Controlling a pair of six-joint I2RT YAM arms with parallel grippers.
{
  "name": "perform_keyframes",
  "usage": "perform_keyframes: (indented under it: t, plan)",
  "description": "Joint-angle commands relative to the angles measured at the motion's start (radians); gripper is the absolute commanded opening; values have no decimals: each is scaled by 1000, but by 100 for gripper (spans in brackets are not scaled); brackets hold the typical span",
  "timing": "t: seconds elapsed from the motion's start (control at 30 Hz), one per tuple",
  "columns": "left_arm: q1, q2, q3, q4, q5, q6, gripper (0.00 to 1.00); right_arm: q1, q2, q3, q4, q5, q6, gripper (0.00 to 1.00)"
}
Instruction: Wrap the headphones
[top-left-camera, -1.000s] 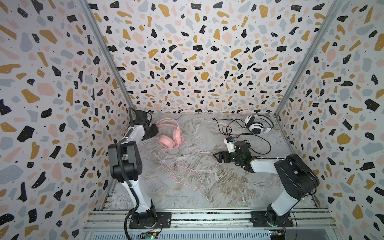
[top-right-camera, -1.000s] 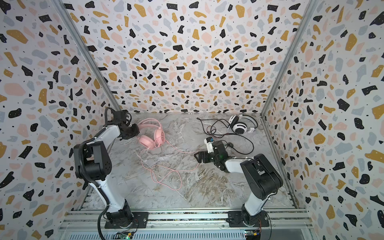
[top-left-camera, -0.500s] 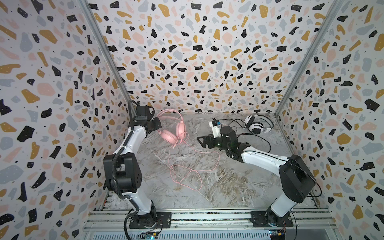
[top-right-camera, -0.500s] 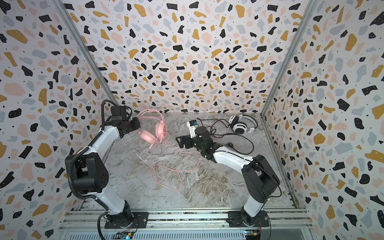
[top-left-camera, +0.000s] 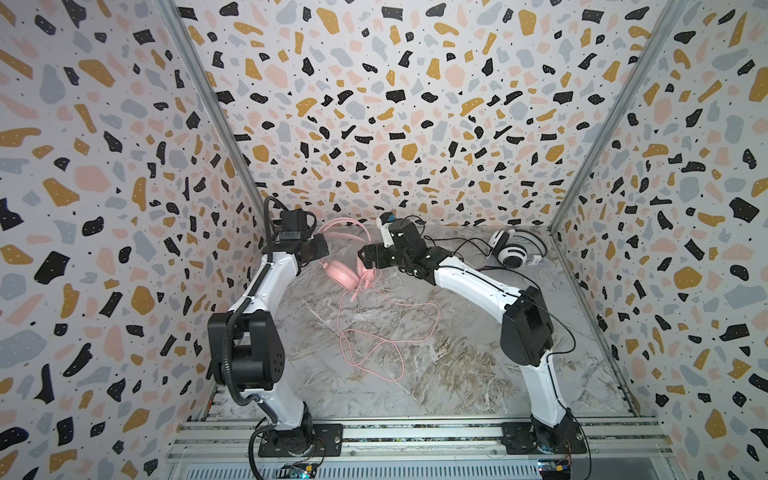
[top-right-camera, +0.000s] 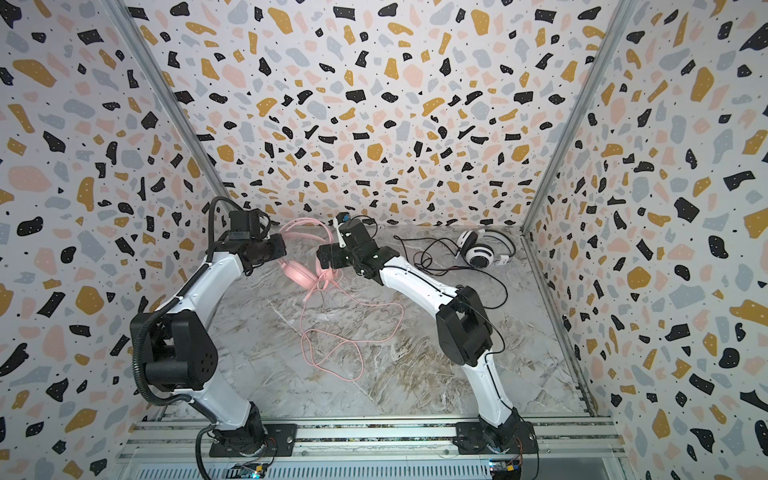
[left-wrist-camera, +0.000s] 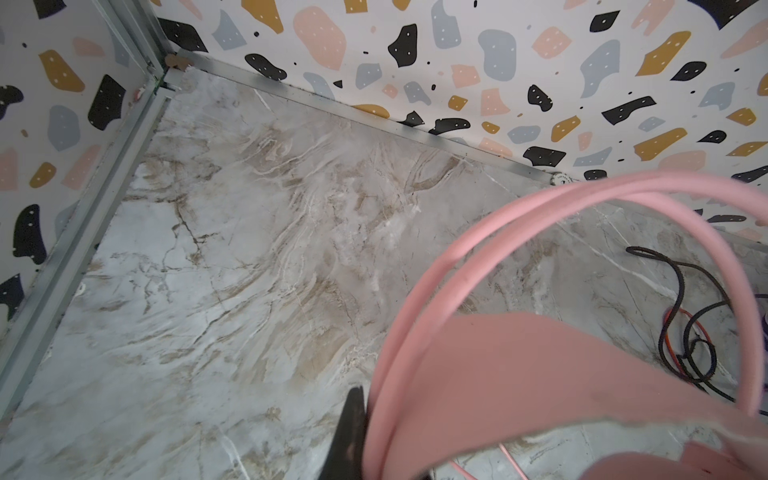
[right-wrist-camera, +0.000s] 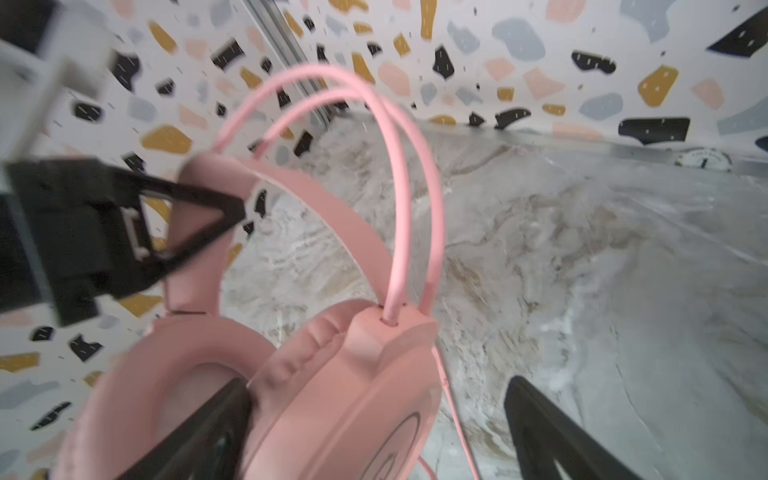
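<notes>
The pink headphones (top-left-camera: 343, 274) (top-right-camera: 297, 274) hang above the marble floor near the back left. My left gripper (top-left-camera: 322, 249) (top-right-camera: 280, 249) is shut on their headband (left-wrist-camera: 540, 374); only one of its fingers (left-wrist-camera: 351, 428) shows in the left wrist view. Their long pink cord (top-left-camera: 374, 332) trails in loops over the floor. My right gripper (top-left-camera: 365, 259) (right-wrist-camera: 374, 436) is open and straddles one pink earcup (right-wrist-camera: 332, 395): one finger lies against the cushion, the other stands apart. The white-and-black headphones (top-left-camera: 513, 251) (top-right-camera: 482, 253) lie at the back right.
Thin black and red cords (top-left-camera: 469, 249) (left-wrist-camera: 685, 332) sprawl from the white-and-black headphones across the back of the floor, behind my right arm. Patterned walls close in on three sides, with metal rails (left-wrist-camera: 83, 216) along their base.
My left gripper has lifted the pink headphones off the floor, toward the back. My right arm has swung from mid-floor up to them, its jaws now around an earcup.
</notes>
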Motion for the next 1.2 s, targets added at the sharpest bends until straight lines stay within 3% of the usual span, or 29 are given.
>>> perform_keyframes:
  t: [0.0,0.2,0.27,0.37,0.47,0.63,0.7,0.87,1.03,1.17]
  plan:
    - [-21,-37,11,36,25,-12,0,26,35,146,-193,90,-9,99]
    - [-55,-33,26,19,-14,-5,0,41,53,153,-180,71,23,99]
    - [-65,-34,30,11,-30,3,0,50,58,153,-182,76,33,95]
    - [-83,-39,23,7,-78,10,0,54,75,156,-204,82,46,83]
    - [-96,-24,33,2,-56,1,0,55,66,120,-243,114,49,76]
    - [-184,13,41,-13,-68,9,8,52,-71,-131,-131,198,85,54]
    - [-218,34,59,-28,-51,14,16,55,-117,-205,-103,223,89,52]
    - [-306,29,53,-36,-73,40,59,52,-238,-385,-19,306,64,47]
    - [-355,14,47,-34,-66,67,88,-4,-384,-631,128,321,12,45]
    - [-378,18,53,-29,-24,93,95,-53,-496,-774,187,290,-38,44]
